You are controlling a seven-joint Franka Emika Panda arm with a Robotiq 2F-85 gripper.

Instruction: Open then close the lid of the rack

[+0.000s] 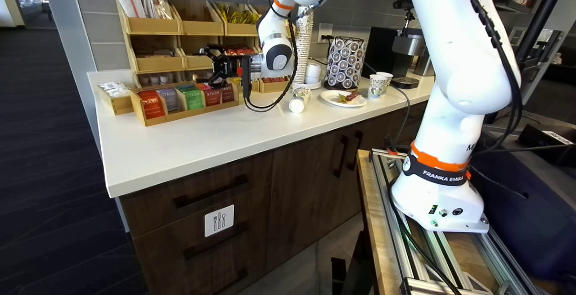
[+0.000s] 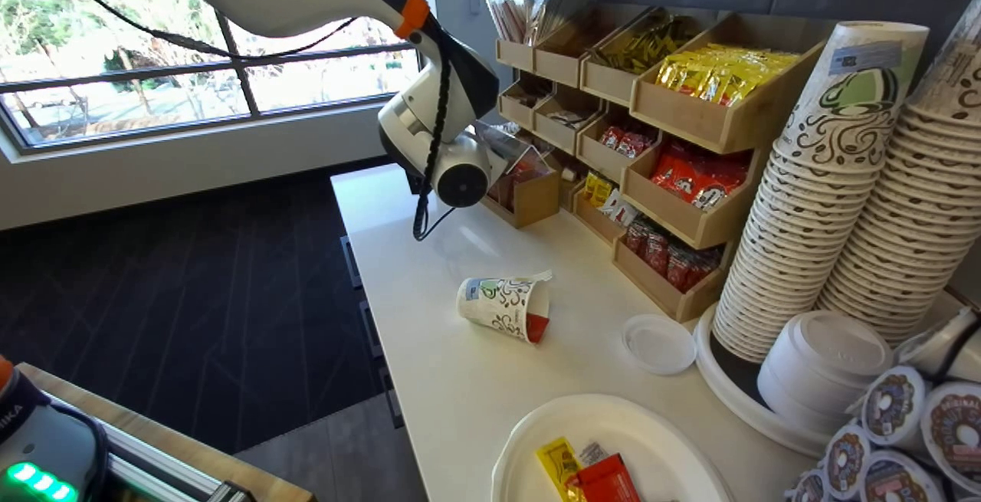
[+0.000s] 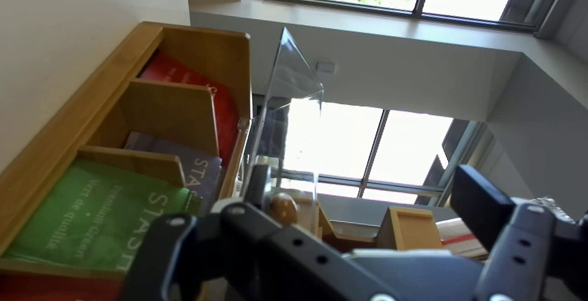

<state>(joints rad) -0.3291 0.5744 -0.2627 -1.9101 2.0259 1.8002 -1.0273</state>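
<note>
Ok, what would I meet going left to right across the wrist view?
Long light-wood rack of STASH packets → raised, flat, see-through lid → tiered light-wood shelf → white packaging with a red stripe.

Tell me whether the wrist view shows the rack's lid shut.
No, the see-through lid stands raised along the edge of the rack.

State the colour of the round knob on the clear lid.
The knob is brown, best seen in the wrist view.

Daylight from blown-out window [image 2: 184, 92], glare on counter [image 2: 452, 379]
</note>
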